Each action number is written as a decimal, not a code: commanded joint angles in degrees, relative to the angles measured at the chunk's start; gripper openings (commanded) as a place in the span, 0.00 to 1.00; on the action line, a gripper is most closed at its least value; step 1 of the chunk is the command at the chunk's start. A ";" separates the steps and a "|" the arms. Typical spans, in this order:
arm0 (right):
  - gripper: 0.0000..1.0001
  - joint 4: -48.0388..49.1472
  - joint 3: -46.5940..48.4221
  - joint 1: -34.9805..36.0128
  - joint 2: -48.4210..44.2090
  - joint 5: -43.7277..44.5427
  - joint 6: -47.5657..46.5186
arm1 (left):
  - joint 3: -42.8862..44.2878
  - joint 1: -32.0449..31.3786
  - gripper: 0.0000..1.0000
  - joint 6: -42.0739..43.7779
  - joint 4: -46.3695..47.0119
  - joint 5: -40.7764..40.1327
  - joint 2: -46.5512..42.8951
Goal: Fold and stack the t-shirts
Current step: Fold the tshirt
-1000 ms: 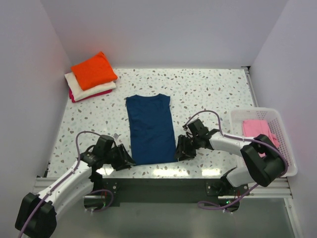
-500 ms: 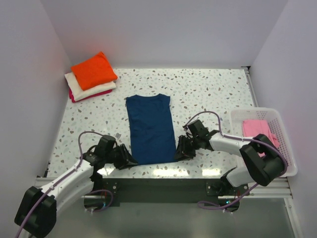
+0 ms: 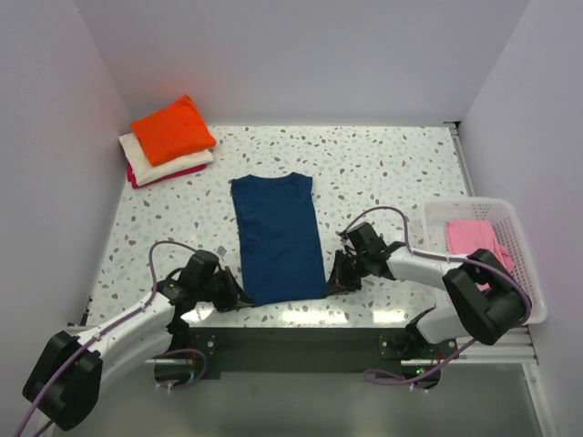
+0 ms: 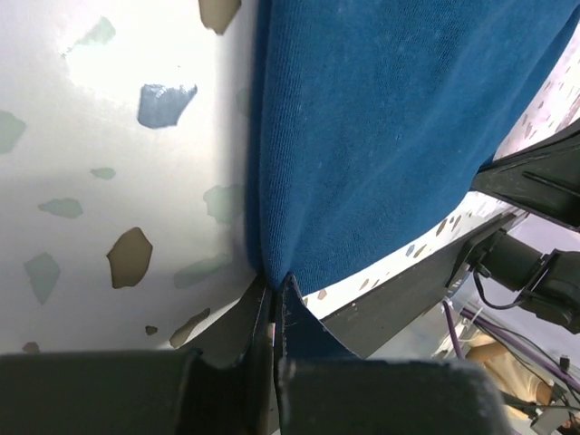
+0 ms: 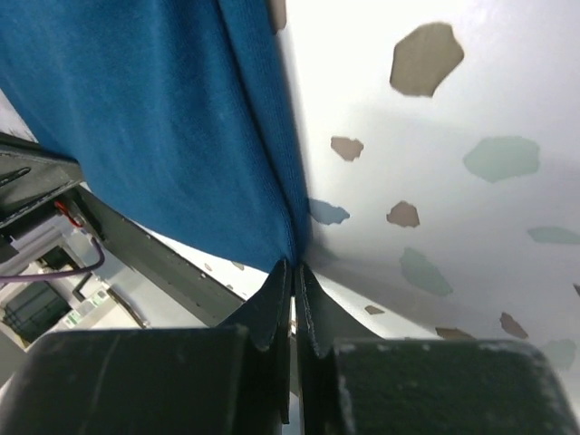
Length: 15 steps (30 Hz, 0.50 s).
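- Slid the left gripper (image 3: 239,296) inward, toward 3 o'clock, over the last second: short of the navy t-shirt (image 3: 276,237) then, right at its 7 o'clock hem corner now.
- Barely shifted the right gripper (image 3: 335,278), a touch toward 6 o'clock, at the shirt's 5 o'clock hem corner.
- Clenched on both sides: in each wrist view, fingertips pressed together with the blue hem edge running into the pinch, so apparently grasping the navy t-shirt at both near corners.
- Otherwise unchanged: navy t-shirt flat at the middle of the table (image 3: 383,173), collar toward 12 o'clock, sides already folded in to a narrow panel.
- Judged from that: gripping stage still under way, hem not yet lifted; likely next, opening both grippers and closing them again.
- Counted, t-shirts: five. One navy on the table; three folded in a stack at 10 o'clock, namely orange t-shirt (image 3: 171,127) on top, cream t-shirt (image 3: 187,162) under it, magenta t-shirt (image 3: 155,177) at the bottom; one pink t-shirt (image 3: 474,238) waiting at 4 o'clock.
- Counted, the rest: one white basket (image 3: 465,204) around the pink one; two grippers.
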 commanded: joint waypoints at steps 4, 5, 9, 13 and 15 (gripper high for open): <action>0.00 -3.84 -2.53 0.24 -7.48 0.53 -2.68 | 1.13 -5.57 0.00 -3.55 -2.46 -3.80 -2.02; 0.00 -4.89 -2.88 0.24 -8.88 0.35 -3.12 | 1.31 -6.62 0.00 -4.16 -3.25 -4.50 -3.15; 0.00 -9.29 -4.91 0.50 -18.53 -0.70 -4.35 | 2.36 -9.17 0.00 -5.65 -7.73 -5.30 -7.02; 0.00 -14.12 -5.26 1.55 -27.07 -0.97 -5.06 | 7.00 -12.33 0.00 -7.24 -14.14 -6.36 -10.45; 0.00 -17.37 -3.86 1.91 -30.24 -0.36 -5.41 | 9.74 -12.69 0.00 -7.33 -16.69 -7.14 -10.99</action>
